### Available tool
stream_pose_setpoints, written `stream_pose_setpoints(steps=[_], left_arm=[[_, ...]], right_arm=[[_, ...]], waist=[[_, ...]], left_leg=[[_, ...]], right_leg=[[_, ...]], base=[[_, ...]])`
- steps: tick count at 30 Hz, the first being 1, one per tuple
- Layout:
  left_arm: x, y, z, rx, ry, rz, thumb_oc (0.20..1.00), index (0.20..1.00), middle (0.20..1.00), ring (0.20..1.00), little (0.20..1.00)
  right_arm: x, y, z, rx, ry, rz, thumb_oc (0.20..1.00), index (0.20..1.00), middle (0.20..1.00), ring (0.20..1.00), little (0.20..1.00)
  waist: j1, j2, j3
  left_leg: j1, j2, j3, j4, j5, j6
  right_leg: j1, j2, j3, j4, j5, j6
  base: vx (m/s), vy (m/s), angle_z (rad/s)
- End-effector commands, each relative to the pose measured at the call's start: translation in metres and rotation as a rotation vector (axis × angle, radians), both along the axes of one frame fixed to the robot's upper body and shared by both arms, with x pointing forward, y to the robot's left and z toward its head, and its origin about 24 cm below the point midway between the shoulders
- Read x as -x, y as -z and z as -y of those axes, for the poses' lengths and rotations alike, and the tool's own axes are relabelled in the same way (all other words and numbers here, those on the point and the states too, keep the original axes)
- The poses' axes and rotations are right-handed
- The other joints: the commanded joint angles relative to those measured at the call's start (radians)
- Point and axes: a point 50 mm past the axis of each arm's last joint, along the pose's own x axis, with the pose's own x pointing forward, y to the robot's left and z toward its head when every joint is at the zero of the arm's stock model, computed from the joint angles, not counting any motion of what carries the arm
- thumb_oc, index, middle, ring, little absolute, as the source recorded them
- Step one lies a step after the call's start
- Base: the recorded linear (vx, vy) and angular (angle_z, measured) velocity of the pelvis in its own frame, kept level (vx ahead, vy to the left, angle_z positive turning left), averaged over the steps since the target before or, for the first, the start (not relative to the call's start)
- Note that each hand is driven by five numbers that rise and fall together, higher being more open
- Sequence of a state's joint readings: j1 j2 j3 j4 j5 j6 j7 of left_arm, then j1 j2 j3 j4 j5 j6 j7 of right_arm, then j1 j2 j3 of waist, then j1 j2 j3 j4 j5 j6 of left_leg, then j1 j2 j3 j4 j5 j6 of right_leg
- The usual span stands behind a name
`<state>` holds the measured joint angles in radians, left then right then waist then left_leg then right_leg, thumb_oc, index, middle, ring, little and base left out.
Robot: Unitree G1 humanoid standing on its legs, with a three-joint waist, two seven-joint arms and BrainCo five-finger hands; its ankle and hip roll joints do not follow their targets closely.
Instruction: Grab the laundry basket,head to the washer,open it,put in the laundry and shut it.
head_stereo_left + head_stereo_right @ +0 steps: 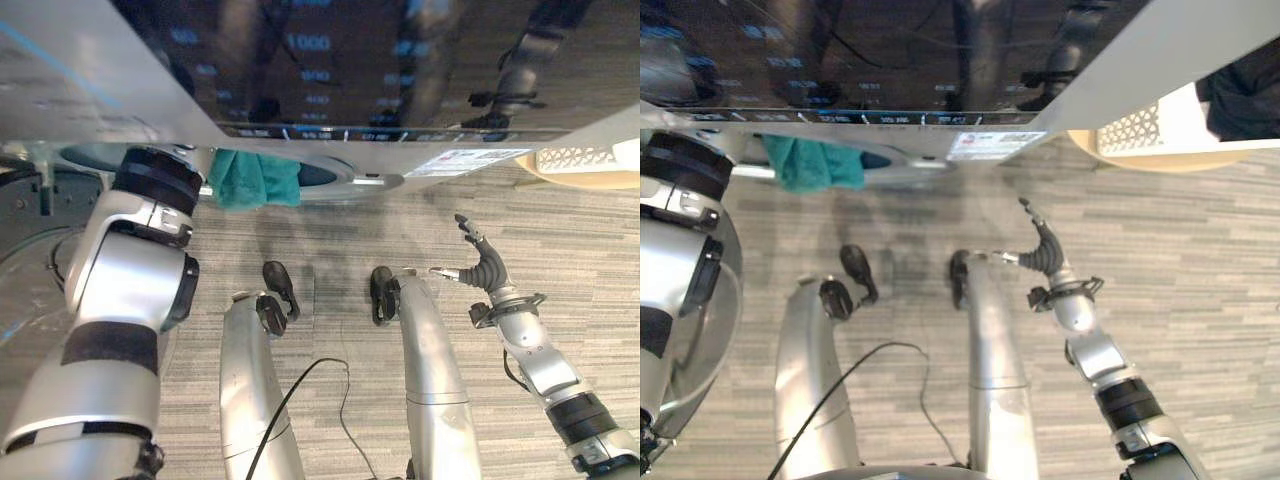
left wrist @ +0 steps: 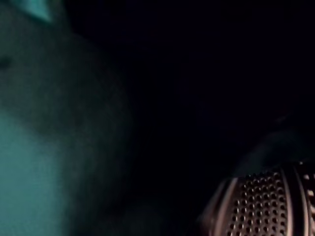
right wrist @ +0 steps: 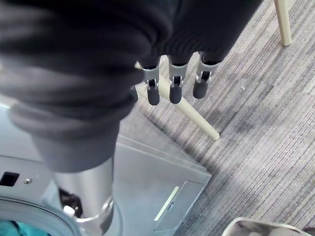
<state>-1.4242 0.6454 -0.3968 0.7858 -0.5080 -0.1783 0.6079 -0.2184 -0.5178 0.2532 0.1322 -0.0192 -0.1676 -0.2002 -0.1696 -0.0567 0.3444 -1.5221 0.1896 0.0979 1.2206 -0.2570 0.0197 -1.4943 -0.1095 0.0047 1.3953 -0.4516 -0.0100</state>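
Over grey striped carpet (image 1: pixel 300 250), right robot hand (image 1: pixel 482 262) open; left hand's state unclear.

I am operating in what I read as a laundry area inside an office or lab type room. A front-loading washer (image 1: pixel 330 70) with a glossy dark control panel stands ahead, teal laundry (image 1: pixel 252 180) hanging from its round opening. The floor (image 1: pixel 560 240) is grey striped carpet, as in commercial premises. A white perforated laundry basket (image 1: pixel 1160 125) sits beside the machine.
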Motion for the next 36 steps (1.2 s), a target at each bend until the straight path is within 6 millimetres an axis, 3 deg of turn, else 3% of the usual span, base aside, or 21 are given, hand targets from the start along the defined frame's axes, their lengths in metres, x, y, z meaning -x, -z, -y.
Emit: stream_pose_setpoints(steps=[1,2,3,4,5,6,7,8,9,12,15,25,29,30,31,36], left_arm=[[0.018,-0.019,-0.02,-0.02,-0.145,0.136,0.2,0.2,0.2,0.2,0.2],[0.012,-0.008,-0.026,-0.22,-0.316,0.058,0.426,0.426,0.426,0.426,0.426],[0.012,-0.008,-0.025,-0.225,-0.319,0.059,0.846,0.846,0.846,0.846,0.846],[0.01,-0.004,-0.025,-0.365,-0.393,0.026,1.0,1.0,1.0,1.0,1.0],[-0.004,0.016,-0.033,-0.658,-0.541,-0.157,1.0,1.0,1.0,1.0,1.0],[-0.005,0.014,-0.032,-0.663,-0.54,-0.155,1.0,1.0,1.0,1.0,1.0],[-0.008,0.013,-0.022,-0.996,-0.657,-0.192,1.0,1.0,1.0,1.0,1.0],[-0.008,0.012,-0.021,-1.0,-0.658,-0.19,1.0,1.0,1.0,1.0,1.0],[-0.013,0.021,-0.017,-1.134,-0.676,-0.246,1.0,1.0,1.0,1.0,1.0],[-0.022,0.04,-0.017,-1.185,-0.663,-0.334,1.0,1.0,1.0,1.0,1.0],[-0.026,0.055,-0.013,-1.352,-0.67,-0.392,1.0,1.0,1.0,1.0,1.0],[-0.016,0.086,-0.025,-1.424,-0.64,-0.351,1.0,1.0,1.0,1.0,1.0],[-0.014,0.122,-0.036,-1.421,-0.584,-0.45,1.0,1.0,1.0,1.0,1.0],[-0.014,0.123,-0.036,-1.42,-0.583,-0.452,1.0,1.0,1.0,1.0,1.0],[-0.015,0.138,-0.037,-1.413,-0.554,-0.494,1.0,1.0,1.0,1.0,1.0],[-0.019,0.155,-0.037,-1.355,-0.495,-0.57,1.0,1.0,1.0,1.0,1.0]], right_arm=[[0.02,0.009,-0.002,-0.017,-0.053,0.0,1.0,1.0,1.0,1.0,1.0],[0.024,0.012,0.003,-0.012,-0.05,-0.005,1.0,1.0,1.0,1.0,1.0],[0.024,0.012,0.003,-0.015,-0.05,-0.005,1.0,1.0,1.0,1.0,1.0],[0.026,0.011,0.005,-0.007,-0.053,0.001,1.0,1.0,1.0,1.0,1.0],[0.026,0.009,0.013,-0.001,-0.046,0.01,1.0,1.0,1.0,1.0,1.0],[0.026,0.009,0.013,-0.005,-0.044,0.011,1.0,1.0,1.0,1.0,1.0],[0.027,0.008,0.019,0.01,-0.043,0.011,1.0,1.0,1.0,1.0,1.0],[0.027,0.008,0.018,0.007,-0.043,0.012,1.0,1.0,1.0,1.0,1.0],[0.028,0.004,0.02,0.029,-0.054,0.022,1.0,1.0,1.0,1.0,1.0],[0.03,0.003,0.019,0.032,-0.066,0.022,1.0,1.0,1.0,1.0,1.0],[0.032,0.006,0.02,0.051,-0.078,0.001,1.0,1.0,1.0,1.0,1.0],[0.032,0.003,0.022,0.061,-0.07,0.03,1.0,1.0,1.0,1.0,1.0],[0.03,0.002,0.024,0.064,-0.049,0.039,1.0,1.0,1.0,1.0,1.0],[0.03,0.002,0.024,0.066,-0.05,0.038,1.0,1.0,1.0,1.0,1.0],[0.028,0.0,0.025,0.068,-0.039,0.047,1.0,1.0,1.0,1.0,1.0],[0.024,-0.016,0.028,0.062,-0.021,0.112,1.0,1.0,1.0,1.0,1.0]], waist=[[-0.024,0.041,-0.085],[-0.025,0.044,-0.089],[-0.025,0.042,-0.09],[-0.025,0.042,-0.092],[-0.026,0.049,-0.096],[-0.025,0.047,-0.095],[-0.024,0.05,-0.095],[-0.023,0.047,-0.094],[-0.017,0.046,-0.093],[-0.013,0.041,-0.093],[-0.008,0.034,-0.093],[0.021,0.031,-0.089],[0.032,0.029,-0.085],[0.031,0.031,-0.087],[0.035,0.029,-0.085],[0.029,0.022,-0.063]], left_leg=[[0.037,0.003,-0.092,0.084,-0.158,0.024],[0.033,0.003,-0.094,0.102,-0.159,0.026],[0.032,0.002,-0.095,0.104,-0.16,0.026],[0.03,0.003,-0.095,0.113,-0.162,0.026],[0.032,0.001,-0.096,0.12,-0.161,0.027],[0.031,0.0,-0.096,0.12,-0.162,0.027],[0.032,-0.004,-0.101,0.124,-0.161,0.026],[0.033,-0.005,-0.101,0.124,-0.161,0.026],[0.036,-0.011,-0.101,0.127,-0.163,0.027],[0.042,-0.018,-0.103,0.121,-0.16,0.025],[0.044,-0.024,-0.107,0.117,-0.157,0.022],[0.052,-0.036,-0.109,0.056,-0.122,0.009],[0.044,-0.036,-0.106,0.048,-0.114,0.007],[0.044,-0.035,-0.106,0.048,-0.114,0.007],[0.036,-0.034,-0.105,0.043,-0.111,0.006],[-0.01,-0.036,-0.109,0.059,-0.106,0.012]], right_leg=[[0.064,0.001,0.024,-0.114,0.025,0.014],[0.059,-0.001,0.024,-0.101,0.025,0.013],[0.058,-0.001,0.024,-0.099,0.024,0.013],[0.055,-0.003,0.022,-0.089,0.022,0.012],[0.056,-0.008,0.022,-0.077,0.019,0.008],[0.056,-0.009,0.022,-0.076,0.018,0.008],[0.06,-0.017,0.02,-0.063,0.012,0.008],[0.06,-0.018,0.02,-0.063,0.011,0.008],[0.062,-0.024,0.019,-0.05,0.007,0.006],[0.066,-0.028,0.017,-0.05,0.004,0.006],[0.07,-0.029,0.017,-0.05,0.006,0.003],[0.087,-0.037,0.014,-0.097,0.027,0.006],[0.078,-0.038,0.012,-0.106,0.035,0.007],[0.078,-0.038,0.012,-0.106,0.036,0.007],[0.071,-0.038,0.012,-0.109,0.039,0.009],[0.03,-0.037,0.019,-0.097,0.046,0.011]], base=[[0.02,0.028,-0.16],[0.01,0.021,-0.09],[0.02,0.032,-0.05],[0.01,0.027,-0.03],[0.0,0.0,0.0],[0.0,0.0,0.0],[0.0,0.0,0.0],[0.0,0.003,0.16],[-0.01,-0.006,0.19],[-0.02,-0.008,0.11],[-0.04,0.0,0.12],[-0.05,0.014,0.04],[-0.02,0.01,0.03],[0.0,0.0,0.0],[0.0,0.0,0.0],[0.0,0.0,0.0]])
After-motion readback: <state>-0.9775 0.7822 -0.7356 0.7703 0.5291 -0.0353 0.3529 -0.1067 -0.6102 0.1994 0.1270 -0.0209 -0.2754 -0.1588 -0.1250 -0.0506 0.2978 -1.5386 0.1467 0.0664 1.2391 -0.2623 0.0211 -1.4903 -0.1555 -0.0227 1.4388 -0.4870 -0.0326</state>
